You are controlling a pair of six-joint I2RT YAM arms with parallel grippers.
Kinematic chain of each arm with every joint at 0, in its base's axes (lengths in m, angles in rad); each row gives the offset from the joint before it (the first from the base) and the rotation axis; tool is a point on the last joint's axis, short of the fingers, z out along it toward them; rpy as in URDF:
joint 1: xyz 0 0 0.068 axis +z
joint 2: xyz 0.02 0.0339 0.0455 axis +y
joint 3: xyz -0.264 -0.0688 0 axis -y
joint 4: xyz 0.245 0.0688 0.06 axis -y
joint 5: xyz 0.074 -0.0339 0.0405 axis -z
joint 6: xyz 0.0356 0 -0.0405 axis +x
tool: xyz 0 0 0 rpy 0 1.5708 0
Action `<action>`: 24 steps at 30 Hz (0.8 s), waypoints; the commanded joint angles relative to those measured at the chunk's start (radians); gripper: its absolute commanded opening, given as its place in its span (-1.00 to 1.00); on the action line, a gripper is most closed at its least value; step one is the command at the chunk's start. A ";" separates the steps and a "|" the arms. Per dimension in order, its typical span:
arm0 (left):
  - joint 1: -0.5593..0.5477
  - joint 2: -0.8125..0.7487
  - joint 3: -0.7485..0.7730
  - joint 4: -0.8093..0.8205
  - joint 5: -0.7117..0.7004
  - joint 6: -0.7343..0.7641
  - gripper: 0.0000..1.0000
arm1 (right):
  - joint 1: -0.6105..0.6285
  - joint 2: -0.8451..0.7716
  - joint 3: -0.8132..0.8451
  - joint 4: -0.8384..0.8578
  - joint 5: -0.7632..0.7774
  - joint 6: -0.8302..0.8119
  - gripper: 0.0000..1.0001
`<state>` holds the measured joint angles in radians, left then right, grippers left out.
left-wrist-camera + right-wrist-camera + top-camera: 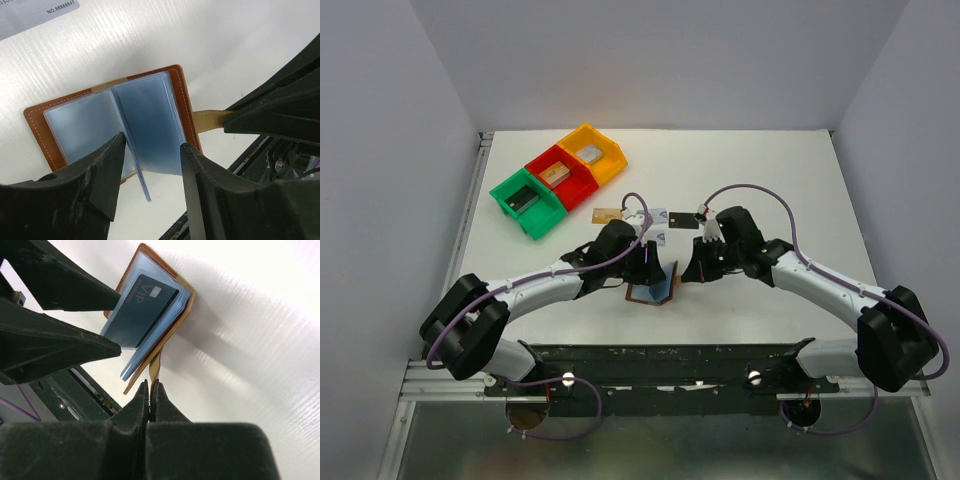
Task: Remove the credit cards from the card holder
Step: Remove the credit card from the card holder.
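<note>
While the card holder (650, 295) lay open on the table (770, 180) from above, my left wrist view showed the left gripper (152, 142) open astride its sleeves (145, 112), the right wrist view the right gripper (150, 385) clamped on the snap tab (155, 365), so pinching out the VIP card (142, 310) seemed next.

Three plastic bins sit touching in a diagonal row at the far left of the white counter (770, 180) — green bin (542, 224) nearest, red bin (579, 193) in the middle, yellow bin (613, 161) farthest. Each holds cards — dark grey cards (523, 197), tan cards (557, 174), greyish cards (592, 154).
</note>
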<state>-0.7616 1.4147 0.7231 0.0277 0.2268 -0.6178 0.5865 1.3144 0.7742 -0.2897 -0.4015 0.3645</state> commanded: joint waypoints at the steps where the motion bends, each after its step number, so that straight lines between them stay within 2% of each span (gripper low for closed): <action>1: -0.007 -0.022 -0.017 -0.009 -0.052 0.000 0.15 | -0.010 0.003 -0.020 -0.014 0.003 -0.019 -0.99; 8: -0.007 0.003 -0.005 -0.078 -0.121 -0.008 -0.02 | -0.013 -0.006 -0.027 -0.019 0.012 -0.018 -0.99; 12: -0.007 0.013 0.004 -0.115 -0.164 -0.007 -0.19 | -0.013 -0.003 -0.029 -0.031 0.029 -0.015 -0.99; 18: -0.007 0.015 0.004 -0.143 -0.196 -0.007 -0.35 | -0.014 0.017 -0.023 -0.072 0.107 0.013 -0.99; 20: -0.008 0.010 0.002 -0.149 -0.202 -0.007 -0.36 | -0.017 0.016 -0.023 -0.085 0.133 0.024 -0.89; 24: -0.007 0.000 0.001 -0.160 -0.219 -0.007 -0.37 | -0.020 -0.006 -0.013 -0.115 0.184 0.040 -0.46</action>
<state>-0.7616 1.4258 0.7219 -0.1047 0.0551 -0.6243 0.5739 1.3197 0.7559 -0.3508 -0.3042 0.3862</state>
